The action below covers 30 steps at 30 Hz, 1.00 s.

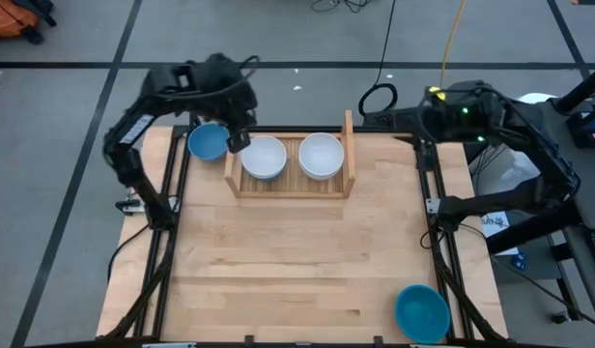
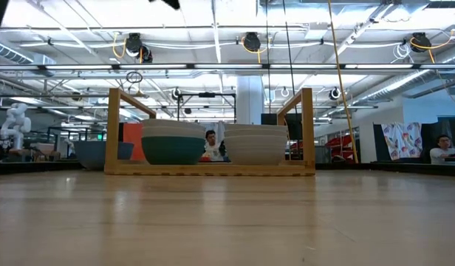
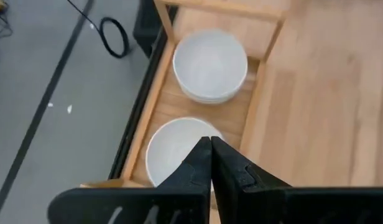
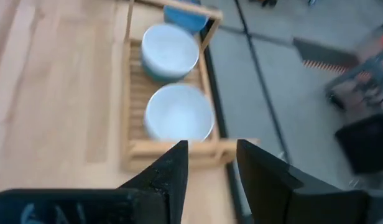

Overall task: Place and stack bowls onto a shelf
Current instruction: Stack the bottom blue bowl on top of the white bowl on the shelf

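Just beneath closed left fingers [image 3: 210, 163]: white bowl [image 3: 173, 149].

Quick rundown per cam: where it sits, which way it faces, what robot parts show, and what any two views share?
High: overhead, straight down on table; both arms, left pincer shut by shelf.
Low: tabletop level, facing shelf and room; left pincer tip seen at top edge.
Left wrist: looks down past shut left pincer at white bowls.
Right wrist: looks past open right pincer along shelf.
Shared: both wrist views show the same two white stacks.

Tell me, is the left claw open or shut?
Shut: in its wrist view the left claw has both fingers pressed together, holding nothing.
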Tool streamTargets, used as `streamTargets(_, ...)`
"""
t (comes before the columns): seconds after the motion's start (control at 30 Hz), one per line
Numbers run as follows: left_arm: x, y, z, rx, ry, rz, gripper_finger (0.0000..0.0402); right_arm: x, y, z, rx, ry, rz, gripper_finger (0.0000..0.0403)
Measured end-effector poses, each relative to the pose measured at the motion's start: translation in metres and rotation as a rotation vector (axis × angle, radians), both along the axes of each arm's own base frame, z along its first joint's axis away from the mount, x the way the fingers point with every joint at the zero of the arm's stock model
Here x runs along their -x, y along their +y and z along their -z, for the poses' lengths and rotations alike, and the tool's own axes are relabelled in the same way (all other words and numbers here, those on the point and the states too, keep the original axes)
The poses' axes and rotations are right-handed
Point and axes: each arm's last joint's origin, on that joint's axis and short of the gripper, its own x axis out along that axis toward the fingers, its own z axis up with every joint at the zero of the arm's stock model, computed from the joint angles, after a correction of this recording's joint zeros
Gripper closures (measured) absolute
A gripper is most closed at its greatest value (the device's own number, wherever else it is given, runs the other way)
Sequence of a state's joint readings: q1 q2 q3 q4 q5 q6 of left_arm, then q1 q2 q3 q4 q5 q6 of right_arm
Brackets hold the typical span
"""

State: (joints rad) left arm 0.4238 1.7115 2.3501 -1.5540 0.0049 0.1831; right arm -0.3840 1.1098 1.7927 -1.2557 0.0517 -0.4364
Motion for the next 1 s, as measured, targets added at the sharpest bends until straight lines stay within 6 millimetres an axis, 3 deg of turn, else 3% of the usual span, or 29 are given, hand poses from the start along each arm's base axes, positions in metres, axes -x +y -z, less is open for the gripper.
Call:
streamTargets(0.33, 0.042, -0.056, -0.032, 0.063, -0.167, 0.008, 0.0395, 0.03, 0.017, 0.018, -0.229, 0.204, 0.097, 0.03)
streamTargets(0.43, 0.052, -0.068, -0.037, 0.095, -0.192, 0.021, 0.0395, 0.031, 0.02, 0.018, -0.28, 0.184, 0.084, 0.0301)
streamTargets(0.53, 0.062, -0.079, -0.042, 0.113, -0.226, 0.035, 0.0395, 0.03, 0.027, 0.018, -0.392, 0.16, -0.037, 0.0307)
streamTargets(0.77, 0.075, -0.096, -0.048, 0.131, -0.261, 0.103, 0.0394, 0.027, 0.036, 0.022, -0.545, 0.164, -0.042, 0.0366)
streamTargets(0.87, 0.082, -0.102, -0.051, 0.131, -0.278, 0.141, 0.0394, 0.024, 0.04, 0.032, -0.597, 0.203, -0.03, 0.0395)
streamTargets(1.0, 0.094, -0.11, -0.056, 0.129, -0.302, 0.197, 0.0394, 0.017, 0.048, 0.056, -0.662, 0.314, -0.034, 0.0397)
